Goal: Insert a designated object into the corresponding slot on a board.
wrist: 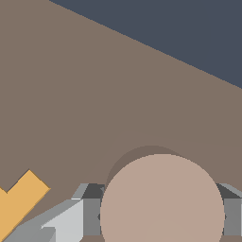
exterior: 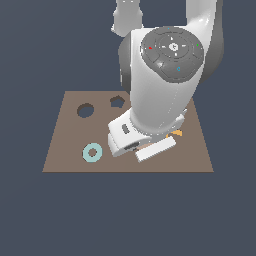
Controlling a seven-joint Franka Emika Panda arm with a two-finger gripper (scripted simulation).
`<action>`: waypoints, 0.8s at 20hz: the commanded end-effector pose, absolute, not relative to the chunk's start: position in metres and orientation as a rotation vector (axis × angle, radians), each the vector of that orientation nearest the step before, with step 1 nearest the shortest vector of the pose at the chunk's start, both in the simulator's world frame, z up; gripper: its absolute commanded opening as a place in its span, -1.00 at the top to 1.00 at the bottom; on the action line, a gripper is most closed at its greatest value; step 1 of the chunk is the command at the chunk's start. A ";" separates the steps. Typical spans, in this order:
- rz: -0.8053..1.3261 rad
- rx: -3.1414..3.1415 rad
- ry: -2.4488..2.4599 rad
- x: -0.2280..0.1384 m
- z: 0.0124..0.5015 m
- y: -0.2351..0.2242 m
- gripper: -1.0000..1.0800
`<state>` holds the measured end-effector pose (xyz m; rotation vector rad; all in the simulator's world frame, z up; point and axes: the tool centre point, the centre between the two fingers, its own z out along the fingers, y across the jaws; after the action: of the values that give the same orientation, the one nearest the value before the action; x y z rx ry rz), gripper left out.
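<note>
White casing of my arm (exterior: 160,95) fills the middle of the exterior view, bent low over the brown board (exterior: 65,150) with my wrist nearly touching it. From that view's left come the round slot, the teal ring (exterior: 92,152), the pentagon hole (exterior: 117,101), then an orange sliver (exterior: 176,133) by my wrist. Only the wrist view shows the pinkish-tan disc (wrist: 162,201), with grey fingers (wrist: 92,215) on either side; my jaws look closed on it, well apart from the slot.
</note>
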<state>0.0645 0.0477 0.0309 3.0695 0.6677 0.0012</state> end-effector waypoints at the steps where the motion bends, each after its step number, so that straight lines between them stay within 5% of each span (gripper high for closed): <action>1: 0.001 3.067 0.680 0.063 0.031 0.047 1.00; 16: 0.001 2.963 1.043 0.022 0.033 0.030 1.00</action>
<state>0.0277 0.0337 0.0321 2.9815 0.9900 0.0002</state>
